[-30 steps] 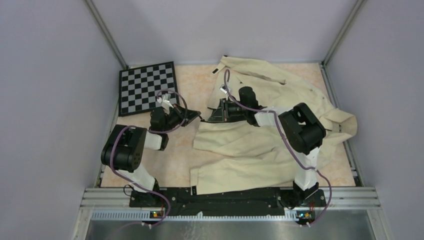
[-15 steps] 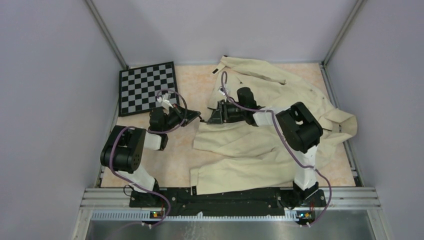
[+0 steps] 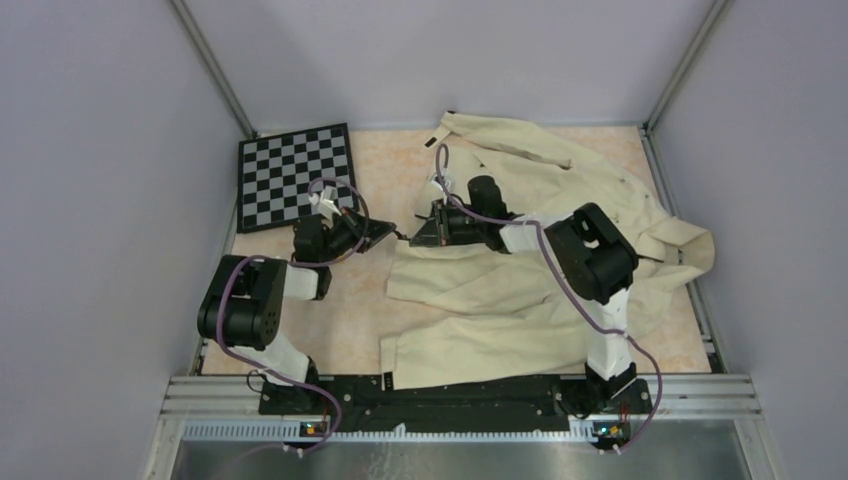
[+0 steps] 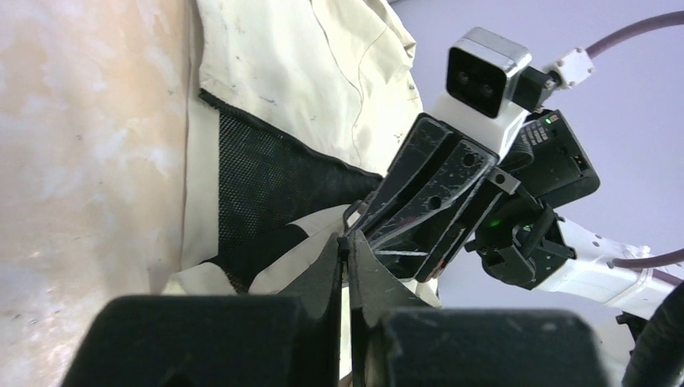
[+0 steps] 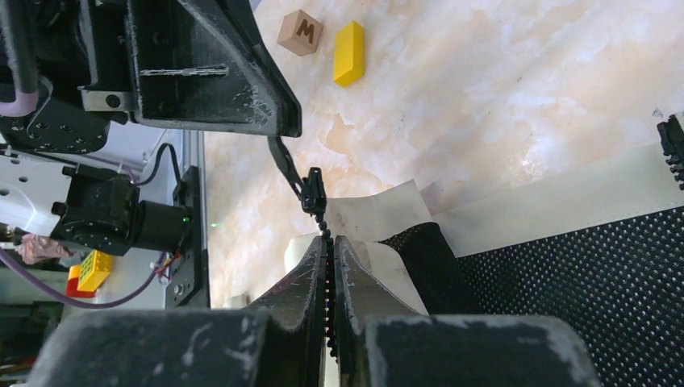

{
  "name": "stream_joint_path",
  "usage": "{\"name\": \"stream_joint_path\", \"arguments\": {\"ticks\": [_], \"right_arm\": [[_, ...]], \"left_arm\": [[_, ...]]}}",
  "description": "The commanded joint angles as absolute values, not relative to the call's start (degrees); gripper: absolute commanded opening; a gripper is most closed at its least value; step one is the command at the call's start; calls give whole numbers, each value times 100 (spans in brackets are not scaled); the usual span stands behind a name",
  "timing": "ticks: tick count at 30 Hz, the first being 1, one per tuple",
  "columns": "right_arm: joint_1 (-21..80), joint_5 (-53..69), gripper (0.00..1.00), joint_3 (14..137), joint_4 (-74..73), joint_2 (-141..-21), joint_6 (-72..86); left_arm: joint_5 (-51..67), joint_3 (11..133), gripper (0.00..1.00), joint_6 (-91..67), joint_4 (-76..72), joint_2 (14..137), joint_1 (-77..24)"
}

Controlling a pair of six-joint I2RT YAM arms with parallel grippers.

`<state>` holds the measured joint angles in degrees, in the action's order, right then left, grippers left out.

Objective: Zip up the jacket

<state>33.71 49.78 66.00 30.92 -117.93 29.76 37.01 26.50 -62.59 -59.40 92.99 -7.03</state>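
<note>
**Jacket and end effectors at the zipper.** The jacket (image 3: 540,280) lies spread over the right half of the table (image 3: 340,320), with its black mesh lining (image 4: 266,193) exposed at the front edge. The left end effector (image 4: 347,243) and right end effector (image 5: 329,246) meet tip to tip there. Left: fingers pressed together on the zipper pull (image 5: 312,192). Right: fingers clamped on the zipper teeth (image 5: 323,224) just behind the pull. A chessboard (image 3: 295,175) lies at the table's far left. A yellow block (image 5: 348,53) sits beside a lettered wooden block (image 5: 301,32).
</note>
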Motion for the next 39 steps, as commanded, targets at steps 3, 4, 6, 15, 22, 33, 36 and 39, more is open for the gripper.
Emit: {"name": "stream_joint_path", "arguments": {"ticks": [3,4,6,15,22,33,36,39], "right_arm": [[3410,4788,0,6394,3479,-11310,2949],[3410,4790,0,6378,3473,-11288,2951],[3410,4820,0,6353,3498,-11278,2960],[3410,4860,0,6352,3502,-11233,3052],[3410,4854,0,6390,3500,-11242,3115],[3410,4886,0,6422,3482,-11246,3152],[3410,4895,0,6414,3483,-11232,3153],[3410,4904,0,6414,3474,-11222,3146]], "left_arm": [[4090,2690,10,-6059,-6111,9341,-361],[4160,2697,13,-6082,-6203,9400,-341],[4287,2698,18,-6152,-6372,9520,-299],[4630,2382,53,-5987,-6941,9479,-176],[4396,1866,68,-5065,-6011,8683,-184],[4189,2005,53,-4174,-5089,8102,-650],[4148,2129,48,-4128,-5025,8199,-747],[4091,2281,46,-4066,-4977,8316,-822]]}}
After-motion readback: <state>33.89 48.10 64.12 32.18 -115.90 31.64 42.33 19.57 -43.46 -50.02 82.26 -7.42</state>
